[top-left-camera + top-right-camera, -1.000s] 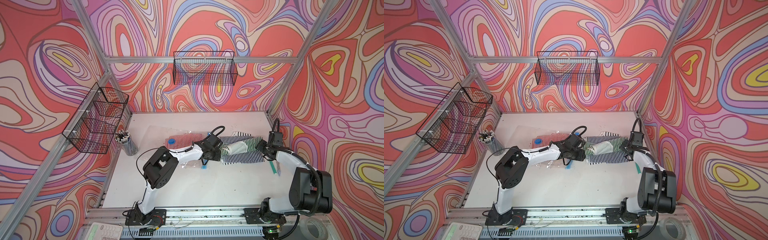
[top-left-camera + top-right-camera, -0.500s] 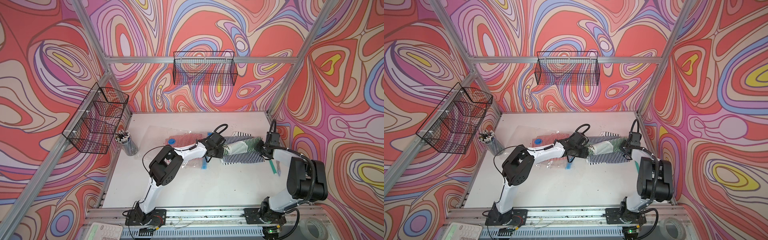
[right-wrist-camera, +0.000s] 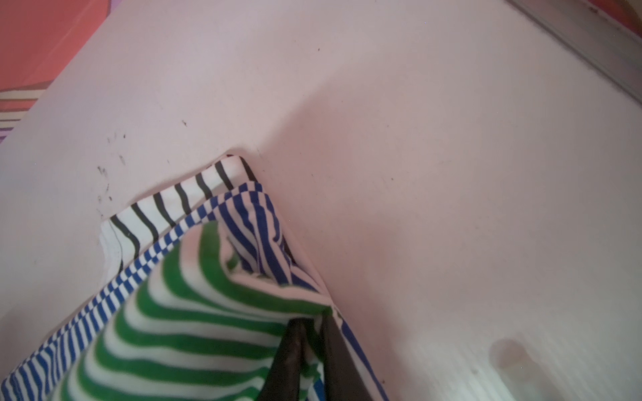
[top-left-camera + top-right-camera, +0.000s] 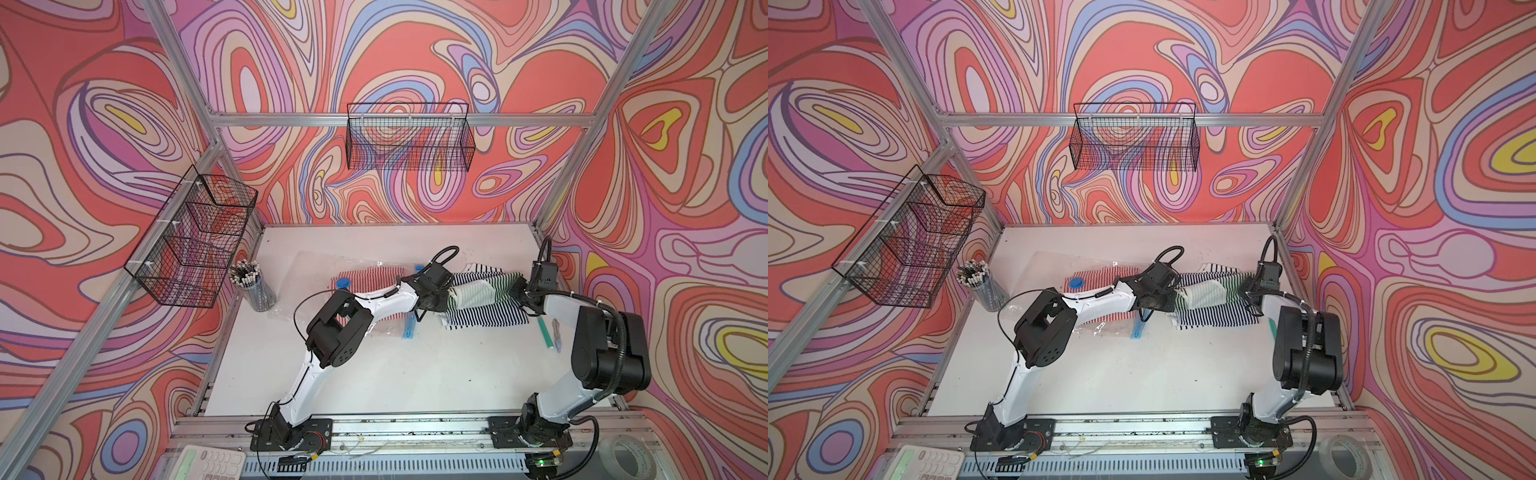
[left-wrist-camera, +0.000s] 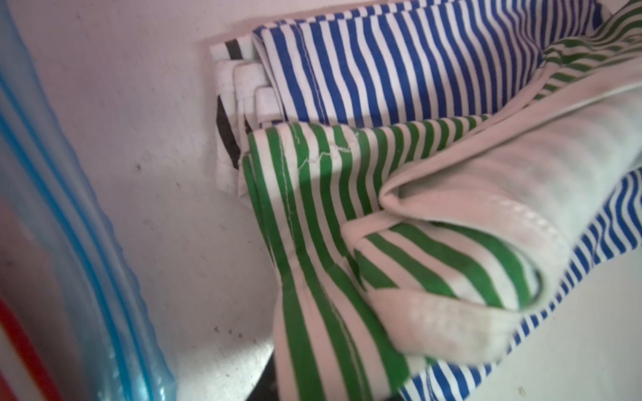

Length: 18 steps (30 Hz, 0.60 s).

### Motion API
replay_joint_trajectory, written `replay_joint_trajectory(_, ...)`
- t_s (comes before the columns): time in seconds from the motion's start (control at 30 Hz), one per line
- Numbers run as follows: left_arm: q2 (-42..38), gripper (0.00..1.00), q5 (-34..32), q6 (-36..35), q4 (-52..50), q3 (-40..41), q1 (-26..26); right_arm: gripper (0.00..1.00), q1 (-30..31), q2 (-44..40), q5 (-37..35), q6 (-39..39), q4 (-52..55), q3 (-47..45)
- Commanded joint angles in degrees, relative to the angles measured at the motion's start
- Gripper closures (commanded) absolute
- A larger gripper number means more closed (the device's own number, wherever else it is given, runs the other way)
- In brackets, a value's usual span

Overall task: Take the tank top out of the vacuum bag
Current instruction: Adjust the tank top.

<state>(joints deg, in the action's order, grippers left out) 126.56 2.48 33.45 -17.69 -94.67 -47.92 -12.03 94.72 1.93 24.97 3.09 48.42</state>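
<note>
The clear vacuum bag (image 4: 316,266) lies flat at the table's left middle. Its blue valve cap (image 4: 343,284) faces up and its light-blue zip strip (image 4: 408,326) is on the right edge. A red-striped garment (image 4: 374,276) is inside it. Right of the zip strip (image 5: 87,243), outside the bag, a green-and-white striped tank top (image 4: 484,291) stretches between my two grippers. My left gripper (image 4: 445,297) is shut on its left end. My right gripper (image 3: 312,333) pinches its right end (image 3: 194,312) between black fingers (image 3: 291,354).
Blue-striped and black-striped garments (image 4: 486,318) lie under the green one. A green pen (image 4: 544,330) lies by the right wall and a cup of pens (image 4: 253,286) stands at the left. Wire baskets (image 4: 195,241) hang on the left and back walls.
Both grippers have closed on the green-striped tank top. The left arm reached further toward the back wall to its end of the cloth. The bag has stayed in place.
</note>
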Motion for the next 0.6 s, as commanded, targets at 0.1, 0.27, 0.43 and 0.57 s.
replay_joint_trajectory(0.1,0.8,0.92,-1.5,-0.6,-1.9,-1.0,1.3,1.00,-0.3,0.3,-0.6,0.1,-1.1,1.3)
replay_joint_trajectory(0.27,-2.2,1.00,-0.1,-0.3,-0.8,1.2,1.4,1.00,-0.3,-1.5,-1.3,-0.4,0.9,1.4)
replay_joint_trajectory(0.43,-6.0,1.00,1.3,0.5,-1.3,2.9,1.3,1.00,-0.3,-4.6,-2.8,-0.1,4.5,1.5)
replay_joint_trajectory(0.57,-8.6,1.00,2.0,0.8,-1.8,4.2,1.4,1.00,-0.3,-6.3,-4.4,-0.1,8.0,2.2)
